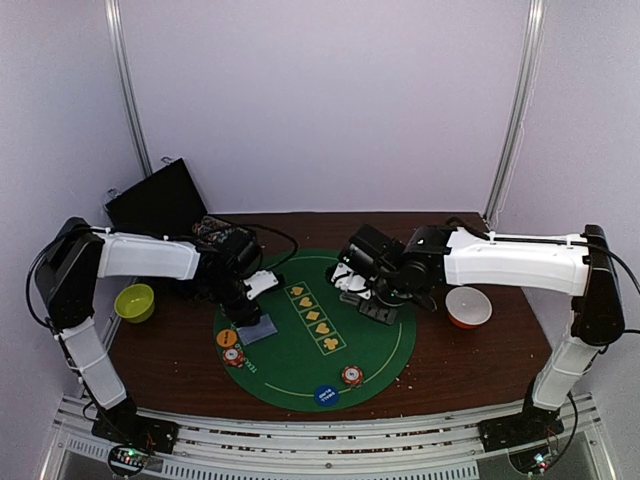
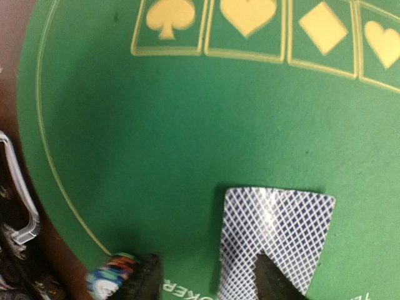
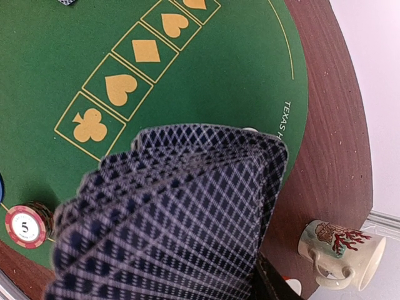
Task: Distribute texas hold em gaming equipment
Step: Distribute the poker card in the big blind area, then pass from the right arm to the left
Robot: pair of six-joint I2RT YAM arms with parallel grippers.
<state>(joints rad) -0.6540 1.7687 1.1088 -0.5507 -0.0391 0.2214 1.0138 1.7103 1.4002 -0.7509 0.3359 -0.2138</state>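
A green poker mat [image 1: 385,340] lies mid-table. My left gripper [image 1: 250,308] hovers over its left part, open. One grey-backed card [image 2: 275,231] lies flat on the mat under it, with the right fingertip [image 2: 270,282] above the card's near edge. This card also shows in the top view [image 1: 259,329]. A chip stack [image 2: 111,278] sits by the left finger, next to an orange disc [image 1: 227,338]. My right gripper [image 1: 372,300] holds a fan of cards [image 3: 181,219] above the mat's right part. Another chip stack [image 1: 351,375] and a blue disc [image 1: 325,395] lie at the mat's near edge.
A red-and-white bowl [image 1: 468,306] stands right of the mat. A beige mug [image 3: 340,250] stands on the brown table near it. A yellow-green bowl [image 1: 134,301] is at the far left, and a black case [image 1: 155,200] at the back left.
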